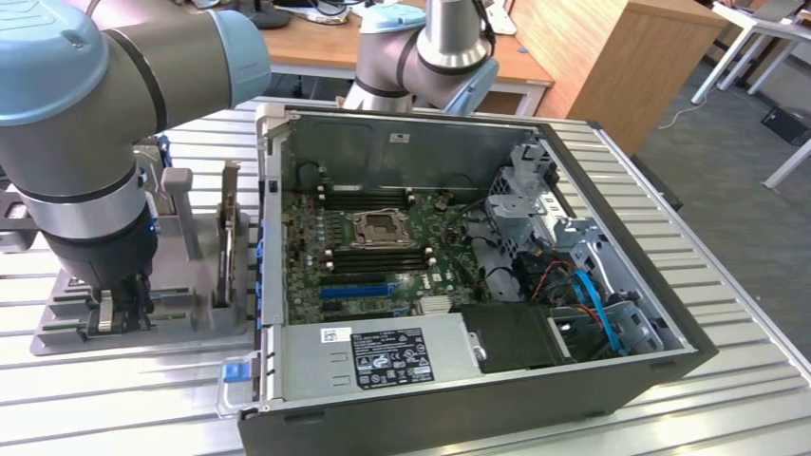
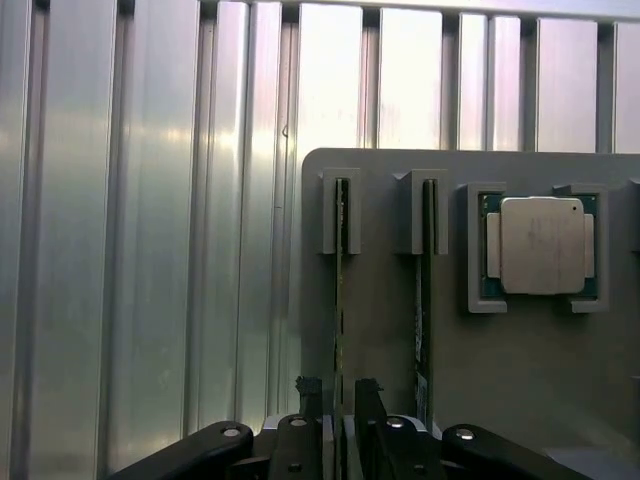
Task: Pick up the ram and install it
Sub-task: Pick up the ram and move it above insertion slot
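Observation:
Two rams stand on edge in slots of a grey holder (image 2: pixel 380 330). One ram (image 2: pixel 340 290) is a thin green stick that runs down between my fingertips. The second ram (image 2: pixel 427 300) stands in the neighbouring slot. My gripper (image 2: pixel 340 392) straddles the first ram, one black finger (image 2: pixel 310 392) on each side with a narrow gap left, so it is open. In the exterior view the gripper (image 1: pixel 117 312) hangs low over the holder (image 1: pixel 190 323) at the exterior view's left, beside the open computer case (image 1: pixel 507 380).
A processor chip (image 2: pixel 541 245) lies in a pocket of the holder. The case holds the motherboard (image 1: pixel 367 256) with its black memory slots, a power supply (image 1: pixel 380 356) and drive cages (image 1: pixel 545 209). Everything rests on a ribbed metal table (image 2: pixel 150 250).

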Controlling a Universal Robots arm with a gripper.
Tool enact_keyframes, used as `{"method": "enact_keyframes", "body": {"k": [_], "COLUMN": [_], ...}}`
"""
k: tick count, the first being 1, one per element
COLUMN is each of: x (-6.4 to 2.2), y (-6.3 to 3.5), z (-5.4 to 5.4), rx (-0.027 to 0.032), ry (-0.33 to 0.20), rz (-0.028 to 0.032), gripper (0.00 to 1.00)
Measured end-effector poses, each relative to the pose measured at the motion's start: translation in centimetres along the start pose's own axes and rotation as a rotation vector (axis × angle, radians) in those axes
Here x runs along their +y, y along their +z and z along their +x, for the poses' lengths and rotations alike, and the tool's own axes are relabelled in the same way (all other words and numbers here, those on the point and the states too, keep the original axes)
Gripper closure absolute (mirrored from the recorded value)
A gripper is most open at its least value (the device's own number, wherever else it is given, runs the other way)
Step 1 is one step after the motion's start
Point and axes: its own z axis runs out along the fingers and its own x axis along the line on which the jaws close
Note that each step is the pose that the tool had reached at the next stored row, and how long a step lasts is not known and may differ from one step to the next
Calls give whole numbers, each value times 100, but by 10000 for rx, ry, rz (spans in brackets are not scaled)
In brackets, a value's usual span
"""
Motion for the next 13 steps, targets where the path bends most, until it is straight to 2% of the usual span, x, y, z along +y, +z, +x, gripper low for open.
{"method": "enact_keyframes", "body": {"k": [13], "x": [-1], "y": [7], "z": [-4], "rx": [-2], "ry": [0], "rz": [1], "gripper": [73]}}
